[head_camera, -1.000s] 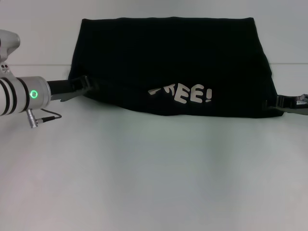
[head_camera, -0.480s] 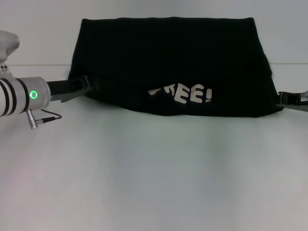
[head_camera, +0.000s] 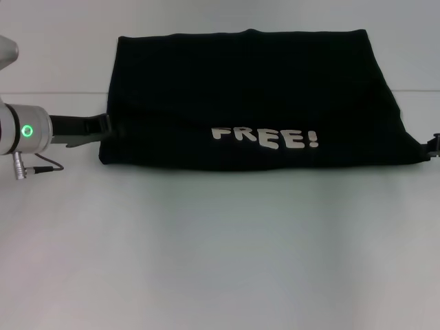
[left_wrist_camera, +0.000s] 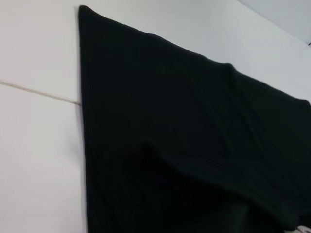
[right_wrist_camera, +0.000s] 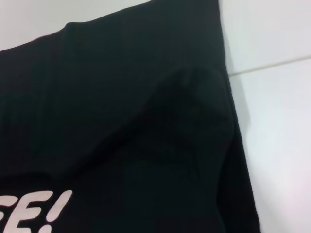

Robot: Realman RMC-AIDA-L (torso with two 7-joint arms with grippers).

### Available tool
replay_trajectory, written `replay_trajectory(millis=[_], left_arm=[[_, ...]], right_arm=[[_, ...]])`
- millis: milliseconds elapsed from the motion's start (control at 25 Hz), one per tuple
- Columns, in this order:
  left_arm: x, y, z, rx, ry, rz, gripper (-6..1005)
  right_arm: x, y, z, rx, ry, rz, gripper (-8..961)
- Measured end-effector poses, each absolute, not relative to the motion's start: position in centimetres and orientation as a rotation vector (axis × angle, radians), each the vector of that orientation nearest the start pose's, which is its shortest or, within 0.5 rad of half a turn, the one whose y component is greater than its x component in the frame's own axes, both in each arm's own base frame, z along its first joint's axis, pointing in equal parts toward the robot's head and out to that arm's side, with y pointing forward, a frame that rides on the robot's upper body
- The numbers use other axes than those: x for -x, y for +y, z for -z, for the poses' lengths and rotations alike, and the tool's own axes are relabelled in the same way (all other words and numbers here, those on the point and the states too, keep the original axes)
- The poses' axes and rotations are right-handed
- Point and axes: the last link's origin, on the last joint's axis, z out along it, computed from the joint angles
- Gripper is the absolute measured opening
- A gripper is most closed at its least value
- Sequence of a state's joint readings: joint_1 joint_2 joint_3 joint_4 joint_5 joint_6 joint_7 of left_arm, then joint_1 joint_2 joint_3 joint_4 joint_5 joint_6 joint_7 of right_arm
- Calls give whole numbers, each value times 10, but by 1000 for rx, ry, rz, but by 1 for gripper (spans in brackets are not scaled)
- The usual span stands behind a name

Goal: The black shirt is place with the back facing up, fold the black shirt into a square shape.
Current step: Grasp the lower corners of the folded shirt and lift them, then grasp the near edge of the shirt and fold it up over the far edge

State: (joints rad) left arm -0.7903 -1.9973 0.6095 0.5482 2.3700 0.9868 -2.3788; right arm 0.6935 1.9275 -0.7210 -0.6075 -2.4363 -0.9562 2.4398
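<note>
Head view: black shirt point(head_camera: 254, 96) lies folded on the far part of the white table point(head_camera: 220, 247), lettering near. Left gripper point(head_camera: 103, 129) at its left edge, right gripper point(head_camera: 434, 144) at its right edge; both shut on the shirt. Wrist views: only shirt fabric and table.

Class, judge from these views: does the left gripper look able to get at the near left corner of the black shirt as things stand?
Probably yes. The left gripper sits right at the black shirt where its left edge meets the near corner, and only bare table lies around it, so nothing blocks the way.
</note>
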Motion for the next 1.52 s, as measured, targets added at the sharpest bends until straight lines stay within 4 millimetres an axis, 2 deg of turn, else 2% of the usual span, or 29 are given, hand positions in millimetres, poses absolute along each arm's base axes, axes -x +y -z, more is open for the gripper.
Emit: replay_trajectory(millis=[200, 360, 600, 880, 1040, 1200, 1360, 1520], left_arm=[[273, 435, -27, 2039, -1563, 374, 18], [273, 425, -28, 2116, -1556, 322, 18], [272, 395, -33, 2297, -1613, 199, 17], [270, 348, -44, 2533, -1746, -51, 17], [271, 325, -45, 2650, -1784, -191, 17], [277, 317, -44, 2645, -1807, -257, 17], [279, 315, -45, 2646, -1804, -257, 17], [272, 317, -51, 2693, -1779, -120, 17]], right_arm=[[-327, 419, -67, 1892, 1543, -205, 19], [-327, 409, -68, 1943, 1586, -182, 19], [-331, 365, -71, 2057, 1757, -25, 19], [-334, 309, -88, 2157, 1874, 101, 19], [-346, 289, -97, 2144, 1918, 156, 19], [-354, 277, -105, 2135, 1944, 148, 20], [-354, 274, -106, 2161, 1941, 134, 20], [-348, 281, -111, 2182, 1913, 43, 20]])
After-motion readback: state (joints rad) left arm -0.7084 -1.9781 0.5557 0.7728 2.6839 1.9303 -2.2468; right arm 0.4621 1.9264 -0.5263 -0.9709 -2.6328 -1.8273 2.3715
